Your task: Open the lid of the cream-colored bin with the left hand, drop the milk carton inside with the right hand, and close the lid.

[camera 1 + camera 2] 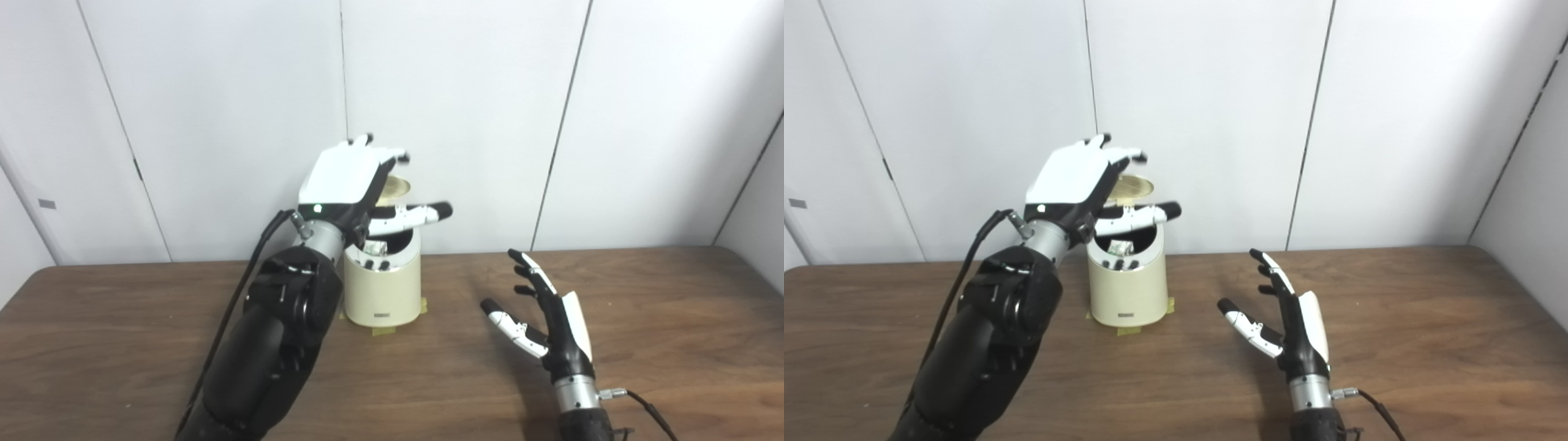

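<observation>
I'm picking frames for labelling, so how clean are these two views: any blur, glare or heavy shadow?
Left eye view: evenly lit and sharp, with a soft shadow on the table left of the right hand. Right eye view: equally sharp; the bin interior is dark, so the item inside is hard to read. In both, the left hand blocks part of the raised lid; no strong glare.

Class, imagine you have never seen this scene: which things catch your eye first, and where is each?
First, the big black left arm rising from the lower left, its left hand raised over the cream-colored bin near the table's back edge. The bin's lid stands open, with something small and pale inside. To the right, the right hand hovers open and empty above the wooden table.
</observation>
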Robot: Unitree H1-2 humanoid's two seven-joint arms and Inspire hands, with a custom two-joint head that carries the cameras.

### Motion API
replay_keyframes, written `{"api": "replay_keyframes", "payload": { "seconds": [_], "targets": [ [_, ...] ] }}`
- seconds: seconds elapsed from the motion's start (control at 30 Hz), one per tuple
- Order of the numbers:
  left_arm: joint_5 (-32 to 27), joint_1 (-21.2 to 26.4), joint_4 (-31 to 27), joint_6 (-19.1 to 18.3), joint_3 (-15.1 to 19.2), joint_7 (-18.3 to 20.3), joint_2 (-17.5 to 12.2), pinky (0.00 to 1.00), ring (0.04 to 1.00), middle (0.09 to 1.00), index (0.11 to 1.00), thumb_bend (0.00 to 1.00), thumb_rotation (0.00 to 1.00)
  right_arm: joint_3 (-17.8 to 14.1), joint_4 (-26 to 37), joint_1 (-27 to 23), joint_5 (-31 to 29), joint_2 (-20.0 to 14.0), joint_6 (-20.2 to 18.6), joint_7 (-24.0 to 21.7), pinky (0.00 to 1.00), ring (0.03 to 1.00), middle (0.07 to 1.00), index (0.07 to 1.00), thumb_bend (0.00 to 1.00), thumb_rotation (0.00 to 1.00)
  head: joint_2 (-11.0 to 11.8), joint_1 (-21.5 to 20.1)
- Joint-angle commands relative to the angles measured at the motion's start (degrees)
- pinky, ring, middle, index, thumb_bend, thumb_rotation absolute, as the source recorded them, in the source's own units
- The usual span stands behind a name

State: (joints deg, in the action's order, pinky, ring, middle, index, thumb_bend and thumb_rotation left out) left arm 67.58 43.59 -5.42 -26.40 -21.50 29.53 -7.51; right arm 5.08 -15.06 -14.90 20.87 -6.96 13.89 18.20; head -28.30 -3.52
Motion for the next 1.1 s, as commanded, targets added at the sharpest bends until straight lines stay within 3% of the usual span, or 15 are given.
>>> {"api": "replay_keyframes", "payload": {
  "seconds": [0.0,0.17,0.47,0.8,1.07],
  "targets": [
    [3.10,4.25,0.21,-0.48,1.01,1.15,1.04,1.00,0.994,0.891,0.818,0.80,0.99,0.58,-2.27,2.45,-0.84,1.70,2.42,-0.31,0.72,0.852,0.887,0.846,0.45,0.52,-0.07,-0.08],
    [3.64,3.97,2.29,-0.43,2.70,0.96,2.21,1.00,1.000,0.907,0.802,0.81,0.97,0.40,-2.29,2.64,-1.52,1.84,1.64,-1.12,0.75,0.871,0.901,0.842,0.44,0.45,-0.15,-0.11],
    [1.37,4.91,5.25,-0.31,4.66,-2.67,2.30,1.00,1.000,0.905,0.808,0.83,1.00,1.03,-1.71,3.00,0.75,1.84,-0.12,-1.44,0.76,0.863,0.893,0.862,0.43,0.51,-0.08,-0.34],
    [-2.86,4.33,4.68,0.95,4.80,-5.30,1.71,1.00,1.000,0.887,0.798,0.81,0.99,0.88,-2.46,2.66,1.59,2.02,0.21,-1.42,0.76,0.856,0.890,0.859,0.43,0.49,0.12,-0.15],
    [-8.21,3.74,3.51,2.50,5.11,-8.17,1.60,1.00,0.954,0.829,0.739,0.74,0.87,0.61,-2.57,2.54,1.64,2.39,0.24,-1.07,0.76,0.861,0.891,0.865,0.43,0.47,0.12,-0.17]
  ]
}}
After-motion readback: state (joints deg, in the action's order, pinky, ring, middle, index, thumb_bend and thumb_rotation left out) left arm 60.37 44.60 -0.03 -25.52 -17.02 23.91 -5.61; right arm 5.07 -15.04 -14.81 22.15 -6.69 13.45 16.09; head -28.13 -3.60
